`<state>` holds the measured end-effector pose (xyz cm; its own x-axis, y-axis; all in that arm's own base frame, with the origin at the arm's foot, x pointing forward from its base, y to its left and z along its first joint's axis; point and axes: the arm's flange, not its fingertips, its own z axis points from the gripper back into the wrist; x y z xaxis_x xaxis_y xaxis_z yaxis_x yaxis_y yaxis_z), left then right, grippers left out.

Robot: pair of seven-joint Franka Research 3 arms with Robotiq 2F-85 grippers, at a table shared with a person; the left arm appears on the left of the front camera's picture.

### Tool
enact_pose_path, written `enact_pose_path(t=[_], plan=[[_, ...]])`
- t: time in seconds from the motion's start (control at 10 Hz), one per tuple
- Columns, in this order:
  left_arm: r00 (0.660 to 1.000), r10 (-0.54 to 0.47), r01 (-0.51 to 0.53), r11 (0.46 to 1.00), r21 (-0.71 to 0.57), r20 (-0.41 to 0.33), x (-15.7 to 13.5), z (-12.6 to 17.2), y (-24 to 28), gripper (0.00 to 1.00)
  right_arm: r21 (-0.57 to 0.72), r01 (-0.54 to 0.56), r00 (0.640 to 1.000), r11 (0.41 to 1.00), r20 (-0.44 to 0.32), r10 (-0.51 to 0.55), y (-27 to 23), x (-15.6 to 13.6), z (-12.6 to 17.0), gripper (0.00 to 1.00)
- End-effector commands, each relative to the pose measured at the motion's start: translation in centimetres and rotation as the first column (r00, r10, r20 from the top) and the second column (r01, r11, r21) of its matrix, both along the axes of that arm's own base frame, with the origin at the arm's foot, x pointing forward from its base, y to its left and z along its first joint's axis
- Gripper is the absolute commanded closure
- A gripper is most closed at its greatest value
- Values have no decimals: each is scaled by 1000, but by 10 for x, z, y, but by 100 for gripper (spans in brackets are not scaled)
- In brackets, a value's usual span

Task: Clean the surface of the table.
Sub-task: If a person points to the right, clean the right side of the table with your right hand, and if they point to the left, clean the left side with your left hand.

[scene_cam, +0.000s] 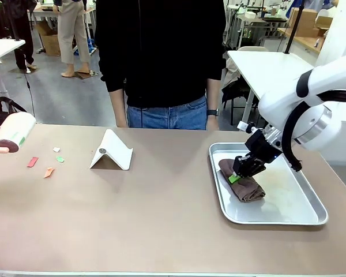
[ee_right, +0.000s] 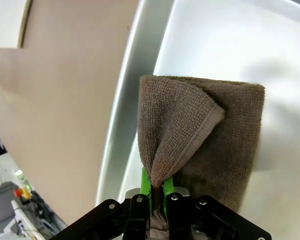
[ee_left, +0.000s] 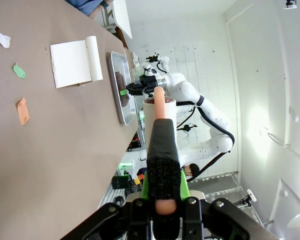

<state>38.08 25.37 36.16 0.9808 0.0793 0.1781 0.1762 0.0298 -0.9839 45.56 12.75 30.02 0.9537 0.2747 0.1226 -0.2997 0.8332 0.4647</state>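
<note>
While the right claw (scene_cam: pixel 237 175) is clenched on a raised fold of the cloth (scene_cam: pixel 249 188), which lies in the tray's (scene_cam: pixel 279 220) left part, the left claw (ee_left: pixel 161 160) grips a tool (scene_cam: pixel 11 134) far left of the tray. Counter (scene_cam: pixel 161 225) spreads under the tray, between robot and person (scene_cam: pixel 161 57). Stand (scene_cam: pixel 111 151) and small scraps (scene_cam: pixel 49 172) lie on it left of the tray, well apart from it, scraps farther out.
</note>
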Motion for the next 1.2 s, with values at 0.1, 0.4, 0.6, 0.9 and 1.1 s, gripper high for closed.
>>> enact_pose_path(t=[0.1, 0.4, 0.6, 0.9, 1.1], plan=[[1000, -5, 5, 1000, -13, 19, -3, 4, 1, 100, -68, 27, 1000, 997, 16, -26, -3, 7, -3, 89], [1000, -5, 5, 1000, -13, 19, -3, 4, 1, 100, -137, 117, 993, 984, 43, -112, -22, 9, -3, 89], [1000, -5, 5, 1000, -13, 19, -3, 4, 1, 100, -194, 199, 979, 961, 71, -189, -43, 10, -3, 89], [1000, -5, 5, 1000, -13, 19, -3, 4, 1, 100, -255, 287, 958, 923, 93, -272, -70, 10, -1, 89], [1000, -5, 5, 1000, -13, 19, -3, 4, 1, 100, -270, 345, 939, 899, 101, -330, -91, 9, 2, 89]])
